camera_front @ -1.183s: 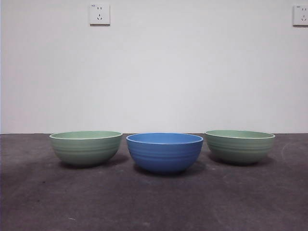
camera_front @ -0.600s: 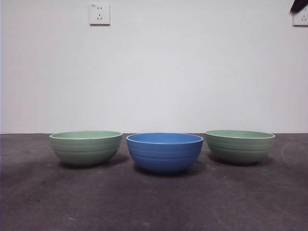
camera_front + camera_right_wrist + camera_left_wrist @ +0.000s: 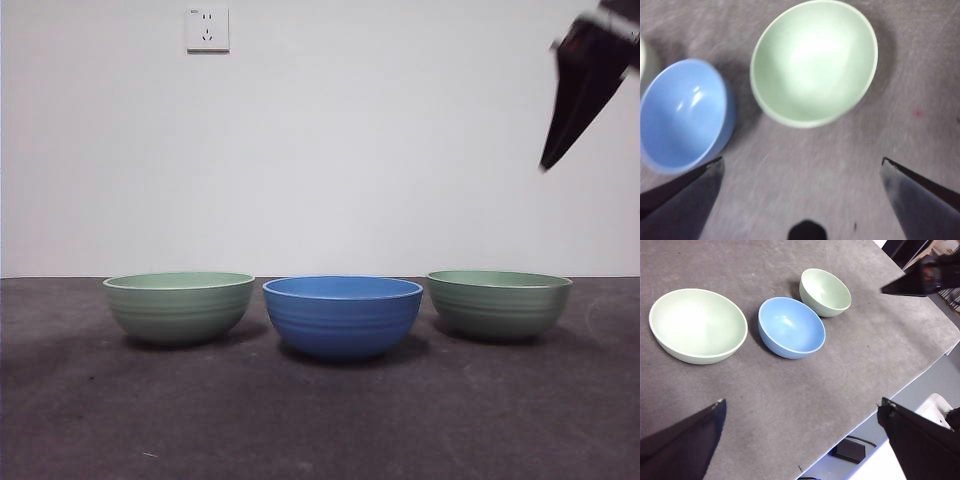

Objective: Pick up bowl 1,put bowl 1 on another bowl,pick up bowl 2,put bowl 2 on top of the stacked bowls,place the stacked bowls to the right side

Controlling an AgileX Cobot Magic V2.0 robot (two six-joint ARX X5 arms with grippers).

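Three bowls stand in a row on the dark table. The blue bowl [image 3: 342, 316] [image 3: 791, 326] [image 3: 682, 112] is in the middle. One sage-green bowl [image 3: 178, 307] [image 3: 697, 324] stands to its left, and its twin [image 3: 498, 303] [image 3: 825, 291] [image 3: 814, 62] to its right. All are empty and apart. My right gripper [image 3: 552, 150] [image 3: 925, 280] [image 3: 802, 165] hangs high above the right green bowl, open and holding nothing. High over the table's near left part, my left gripper [image 3: 800, 407] is open and empty; the front view does not show it.
A wall socket [image 3: 207, 29] sits on the white wall behind the table. The table's edge [image 3: 880, 405] runs close to my left gripper, with a black box [image 3: 850, 450] on the floor below it.
My right gripper has come down into the front view's top right corner, from out of view to a large dark tip. The three bowls have not moved.
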